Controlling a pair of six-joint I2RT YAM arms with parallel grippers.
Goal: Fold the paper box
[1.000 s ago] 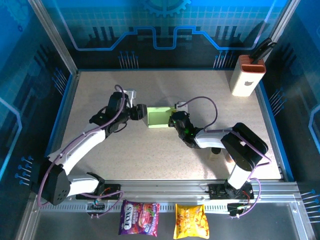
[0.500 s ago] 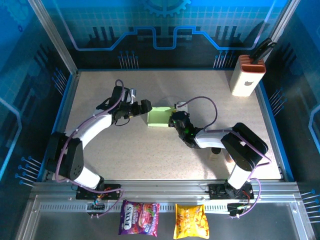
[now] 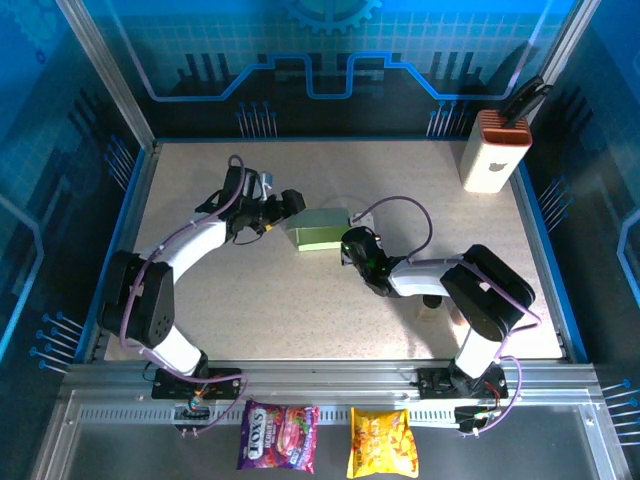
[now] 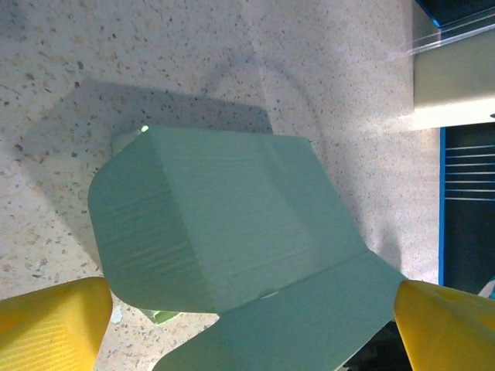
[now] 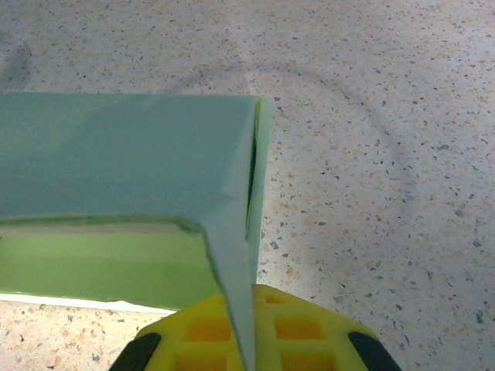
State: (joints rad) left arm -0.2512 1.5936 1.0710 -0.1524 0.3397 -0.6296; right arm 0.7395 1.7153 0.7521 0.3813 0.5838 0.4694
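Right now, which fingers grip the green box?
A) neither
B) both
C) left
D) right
D: in the right wrist view a thin wall of the box is pinched between the right fingers, while the left fingers are spread wide.

"FOX'S" on purple snack pkt (image 3: 278, 436); yellow pkt (image 3: 382, 440) txt illegible.

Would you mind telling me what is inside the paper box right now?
The paper box has its lid only partly folded down, and the inside that shows is empty.
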